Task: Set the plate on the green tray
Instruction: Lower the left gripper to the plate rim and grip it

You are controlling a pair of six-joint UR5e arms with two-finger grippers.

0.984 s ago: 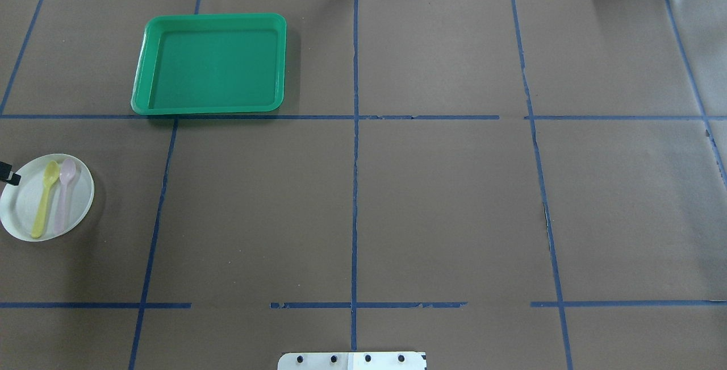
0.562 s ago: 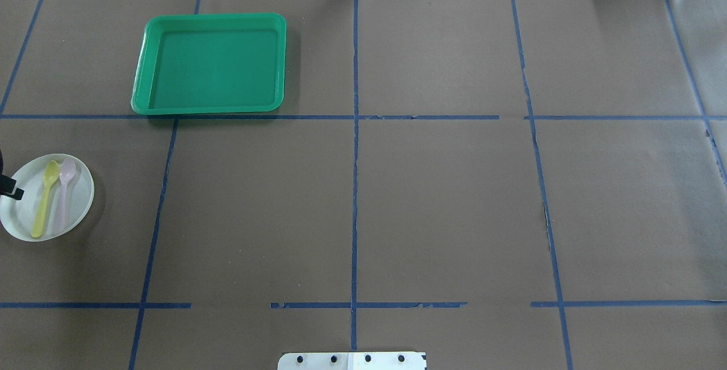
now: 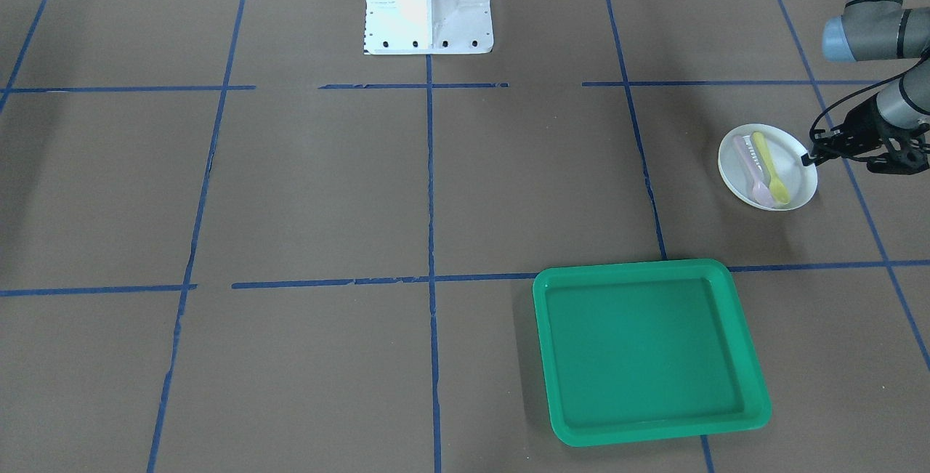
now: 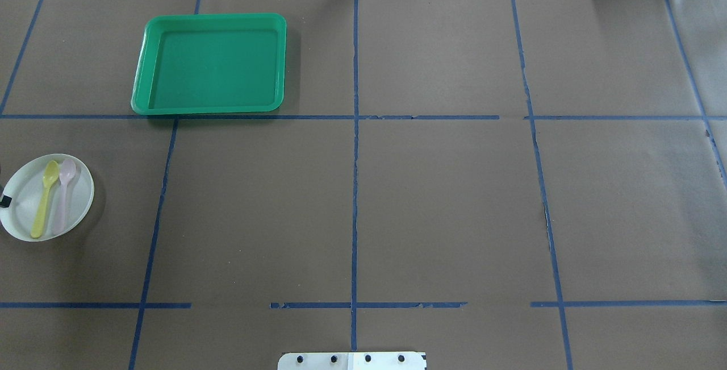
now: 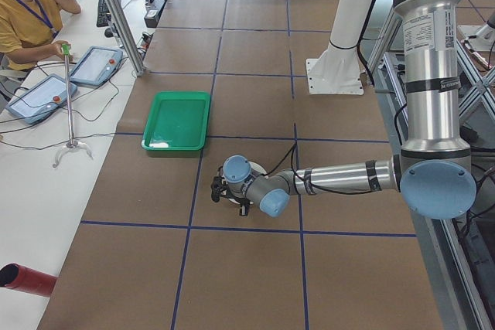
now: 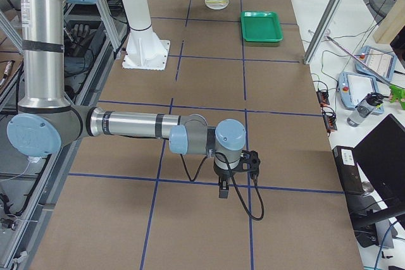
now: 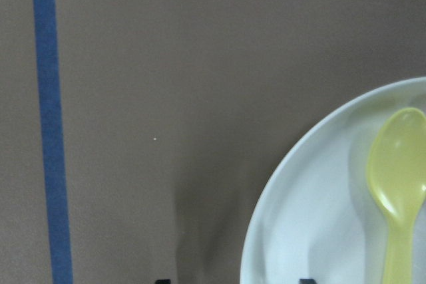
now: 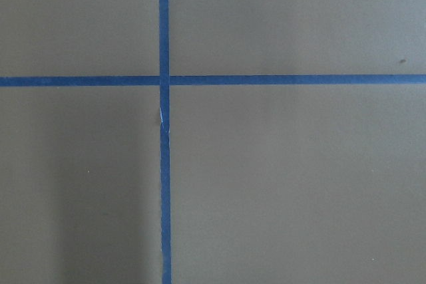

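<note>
The left gripper (image 3: pixel 809 159), jaws spread, straddles the small round white plastic plate (image 4: pixel 83 192) at its rim; overhead, the large green plastic tray (image 4: pixel 210 63) lies at its 1 o'clock. On the right gripper (image 6: pixel 223 189), I cannot tell how the jaws stand.

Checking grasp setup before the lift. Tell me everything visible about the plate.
The plate is small, round and white, plastic by its look, with a shallow raised rim. It lies flat on the brown table near its left end, apart from the green tray. A yellow spoon and a pink spoon lie side by side in it, bowls away from the robot. The left claw is open at its outer edge, straddling the rim; contact cannot be told.
</note>
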